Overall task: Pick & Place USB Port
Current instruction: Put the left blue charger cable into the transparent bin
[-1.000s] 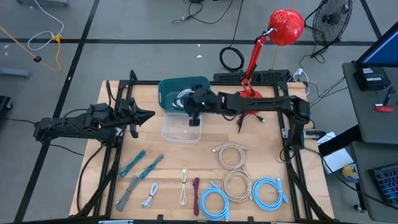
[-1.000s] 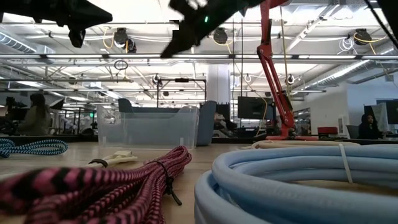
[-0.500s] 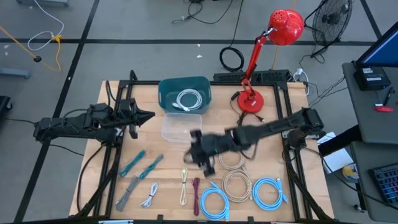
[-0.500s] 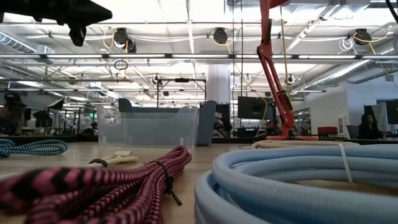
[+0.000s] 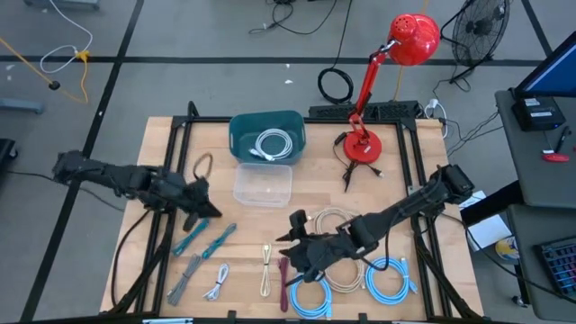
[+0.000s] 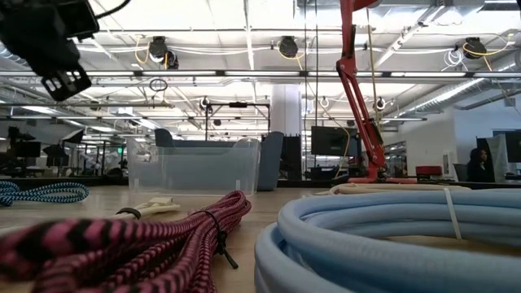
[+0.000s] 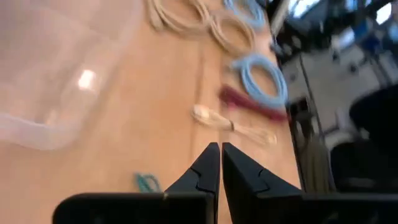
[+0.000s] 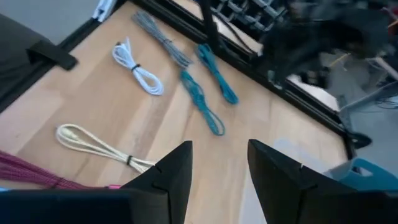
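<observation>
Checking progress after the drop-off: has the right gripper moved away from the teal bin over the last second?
Yes. The right gripper has left the teal bin and swung toward the table's front edge, past the clear container, to the maroon cable.

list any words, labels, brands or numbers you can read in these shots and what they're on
None can be read in any view.
Teal bin, clear tub, red lamp: no label or print shows.
Cables and their ties: no marking shows.
Screens in the room behind: too small to read.
Left hand and right hand: plain dark fingers, no text.
</observation>
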### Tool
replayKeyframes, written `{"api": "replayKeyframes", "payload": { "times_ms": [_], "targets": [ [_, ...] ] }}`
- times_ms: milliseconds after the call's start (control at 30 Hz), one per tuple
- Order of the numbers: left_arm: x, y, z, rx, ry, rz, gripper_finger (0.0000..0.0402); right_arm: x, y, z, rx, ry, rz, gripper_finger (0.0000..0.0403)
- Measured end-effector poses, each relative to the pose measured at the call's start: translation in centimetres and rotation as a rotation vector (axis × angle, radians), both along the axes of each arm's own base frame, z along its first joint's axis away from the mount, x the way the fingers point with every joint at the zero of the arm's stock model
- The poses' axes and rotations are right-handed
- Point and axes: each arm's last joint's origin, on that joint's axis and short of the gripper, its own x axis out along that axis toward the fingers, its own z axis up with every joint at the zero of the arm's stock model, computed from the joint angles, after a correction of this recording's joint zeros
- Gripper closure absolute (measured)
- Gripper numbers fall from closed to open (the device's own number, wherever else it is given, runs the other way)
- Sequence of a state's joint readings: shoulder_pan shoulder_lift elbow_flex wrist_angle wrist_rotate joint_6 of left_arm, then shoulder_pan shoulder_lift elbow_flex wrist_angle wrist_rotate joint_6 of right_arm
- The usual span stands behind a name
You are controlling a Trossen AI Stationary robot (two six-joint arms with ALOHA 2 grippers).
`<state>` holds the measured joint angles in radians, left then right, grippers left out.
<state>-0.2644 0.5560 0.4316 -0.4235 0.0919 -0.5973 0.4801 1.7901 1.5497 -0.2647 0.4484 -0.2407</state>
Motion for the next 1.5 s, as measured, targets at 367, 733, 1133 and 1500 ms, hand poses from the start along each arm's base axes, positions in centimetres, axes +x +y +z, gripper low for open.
{"api": "replayKeyframes", "payload": {
  "times_ms": [367,733,1133,1500],
  "targets": [
    [2.7,-8.3,0.9,0.32,0.026,-0.263,0.0383,-0.3,-0.2,-0.5,0.04,0.059,-0.044,0.0259],
    [2.3,-11.3,1.2,0.498,0.626,-0.051,0.0383,-0.6,-0.5,-0.9,0.0,0.093,-0.094,0.0259],
    [-5.0,-7.1,-0.2,0.346,0.671,0.362,0.0383,-1.0,-1.1,-1.3,-0.057,0.111,-0.207,0.0259],
    [-4.8,-8.7,-1.8,0.242,0.814,0.308,0.0331,-0.8,-1.6,-1.3,-0.06,0.112,-0.219,0.0259]
  ]
}}
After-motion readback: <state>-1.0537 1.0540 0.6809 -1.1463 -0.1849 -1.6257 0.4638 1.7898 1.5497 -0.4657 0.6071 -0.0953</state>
